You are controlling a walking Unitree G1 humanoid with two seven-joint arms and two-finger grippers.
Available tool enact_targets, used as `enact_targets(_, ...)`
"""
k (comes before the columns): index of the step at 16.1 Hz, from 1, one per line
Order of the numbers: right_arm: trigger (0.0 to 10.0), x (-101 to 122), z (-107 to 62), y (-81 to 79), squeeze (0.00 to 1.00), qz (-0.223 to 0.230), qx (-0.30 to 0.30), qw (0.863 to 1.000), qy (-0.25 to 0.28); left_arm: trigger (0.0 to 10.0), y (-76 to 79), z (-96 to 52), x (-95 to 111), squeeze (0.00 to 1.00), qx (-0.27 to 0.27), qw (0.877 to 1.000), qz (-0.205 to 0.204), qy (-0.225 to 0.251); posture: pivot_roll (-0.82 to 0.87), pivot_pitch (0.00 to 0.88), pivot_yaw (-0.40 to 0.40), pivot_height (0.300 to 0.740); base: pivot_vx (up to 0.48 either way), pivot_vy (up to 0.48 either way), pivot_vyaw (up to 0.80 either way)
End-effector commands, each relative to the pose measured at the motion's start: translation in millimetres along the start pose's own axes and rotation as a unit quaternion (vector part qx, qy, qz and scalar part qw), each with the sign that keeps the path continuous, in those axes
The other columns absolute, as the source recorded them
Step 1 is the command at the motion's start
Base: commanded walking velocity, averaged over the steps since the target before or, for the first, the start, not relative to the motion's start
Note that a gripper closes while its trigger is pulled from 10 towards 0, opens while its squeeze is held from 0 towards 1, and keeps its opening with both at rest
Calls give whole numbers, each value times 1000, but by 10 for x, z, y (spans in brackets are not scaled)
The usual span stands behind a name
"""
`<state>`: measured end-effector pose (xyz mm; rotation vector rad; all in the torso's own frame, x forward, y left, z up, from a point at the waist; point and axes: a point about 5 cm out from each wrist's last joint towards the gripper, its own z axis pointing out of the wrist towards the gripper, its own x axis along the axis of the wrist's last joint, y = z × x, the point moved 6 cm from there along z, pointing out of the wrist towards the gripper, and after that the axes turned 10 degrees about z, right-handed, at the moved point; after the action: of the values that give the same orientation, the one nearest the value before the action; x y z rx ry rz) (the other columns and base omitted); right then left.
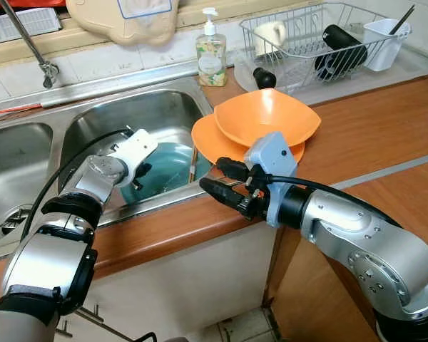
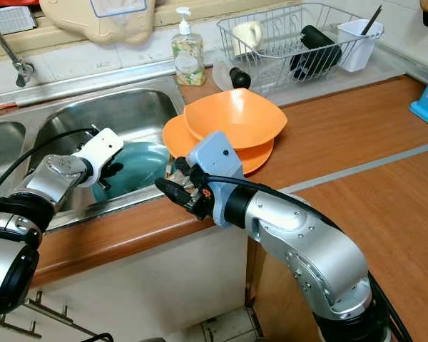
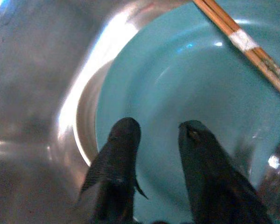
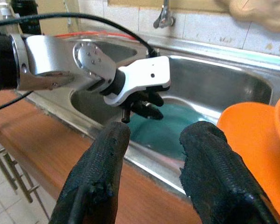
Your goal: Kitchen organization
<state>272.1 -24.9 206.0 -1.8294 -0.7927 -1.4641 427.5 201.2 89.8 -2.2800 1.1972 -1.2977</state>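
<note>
Orange first: two orange pieces stacked on the wooden surface (image 1: 385, 135) beside the sink, one orange bowl (image 1: 267, 117) sitting on one orange plate (image 1: 207, 139). One teal plate (image 3: 186, 107) lies in the right sink basin (image 1: 128, 117), with chopsticks (image 3: 245, 49) lying across it; count unclear, they look like a pair. A second basin is cut off at the frame edge.

My left gripper (image 3: 154, 140) is down inside the right basin, jaws parted just over the teal plate, gripping nothing. My right gripper (image 4: 151, 149) hovers at the front edge of the surface near the orange plate, jaws spread, empty.

One soap bottle (image 1: 211, 51) stands behind the sink. One wire dish rack (image 1: 307, 35) at the back holds one cream mug (image 1: 271, 33), one black bottle-like item (image 1: 342, 46), hard to identify, and one white cutlery cup (image 1: 385, 43) with a dark utensil in it. One black knob-like thing (image 1: 264, 77) lies by the rack; can't tell what. One tap (image 1: 36, 50) is partly cut off.
</note>
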Motion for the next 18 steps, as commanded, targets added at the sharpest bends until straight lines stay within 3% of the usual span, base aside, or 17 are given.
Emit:
enact_targets(1, 10000, 63, -1, 2, 0, -6, 1, 1000, 13, 10000, -126, -46, -21, 0, 25, 999, -23, 12, -59, 0, 134, 740, 0, 0, 0)
enact_targets(2, 10000, 71, -3, 4, 0, -6, 0, 1000, 15, 10000, -136, -52, -15, 0, 28, 999, -27, 17, -59, 0, 134, 740, 0, 0, 0)
enact_targets(3, 10000, 141, -10, 21, 0, -6, -2, 999, 32, 10000, -191, -88, 74, 0, 45, 996, -45, 61, -54, 0, 122, 740, 0, 0, 0)
enact_targets(4, 10000, 176, -11, 33, 0, -5, -5, 999, 42, 10000, -208, -102, 108, 0, 49, 995, -52, 75, -53, 0, 120, 740, 0, 0, 0)
enact_targets(6, 10000, 391, -26, 184, 0, 0, -41, 995, 94, 10000, -312, -205, 263, 0, 80, 982, -92, 145, -47, 0, 103, 740, 0, 0, 0)
enact_targets(7, 10000, 511, -52, 312, 776, 8, -71, 990, 124, 10000, -358, -301, 345, 0, 97, 970, -117, 188, -46, 0, 98, 740, 0, 0, 0)
enact_targets(8, 10000, 542, -66, 369, 1000, 14, -85, 987, 133, 10000, -362, -339, 356, 0, 102, 968, -118, 196, -44, 0, 92, 740, 0, 0, 0)
enact_targets(11, 10000, 573, -177, 717, 1000, 50, -162, 974, 150, 10000, -341, -642, 452, 0, 128, 953, -124, 245, -22, 0, 57, 740, 0, 0, 0)
enact_targets(12, 10000, 531, -235, 990, 1000, 79, -223, 961, 143, 10000, -267, -783, 535, 0, 128, 944, -127, 275, -20, 0, 51, 740, 0, 0, 0)
enact_targets(15, 10000, 482, -359, 1314, 1000, 110, -289, 941, 135, 10000, -47, -1014, 697, 0, 100, 931, -128, 326, -17, 0, 45, 740, 0, 0, 0)
enact_targets(18, 10000, 403, -449, 1539, 1000, 166, -314, 925, 132, 10000, 175, -1088, 689, 0, 61, 932, -124, 336, -18, 0, 44, 740, 0, 0, 0)
